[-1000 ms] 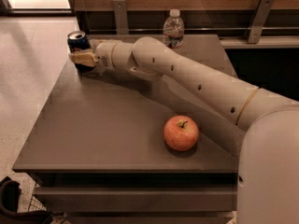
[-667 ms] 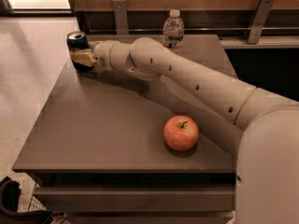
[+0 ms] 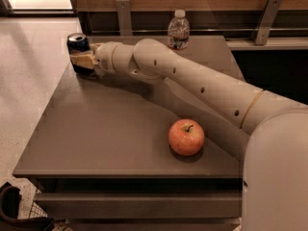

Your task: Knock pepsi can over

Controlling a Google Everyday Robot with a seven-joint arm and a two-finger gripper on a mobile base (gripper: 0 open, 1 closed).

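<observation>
The pepsi can (image 3: 78, 43), dark blue with a silver top, stands upright at the far left edge of the brown table (image 3: 106, 129). My gripper (image 3: 82, 61) is at the end of my long cream arm, which reaches across the table from the right. The gripper is right against the can's lower front side and hides part of it.
A clear plastic water bottle (image 3: 178, 29) stands at the table's far edge, behind my arm. A red apple (image 3: 186, 137) lies near the front right. A wooden wall with metal brackets runs behind the table. Light floor lies to the left.
The arm and gripper have hardly moved. The can still stands upright at the same spot.
</observation>
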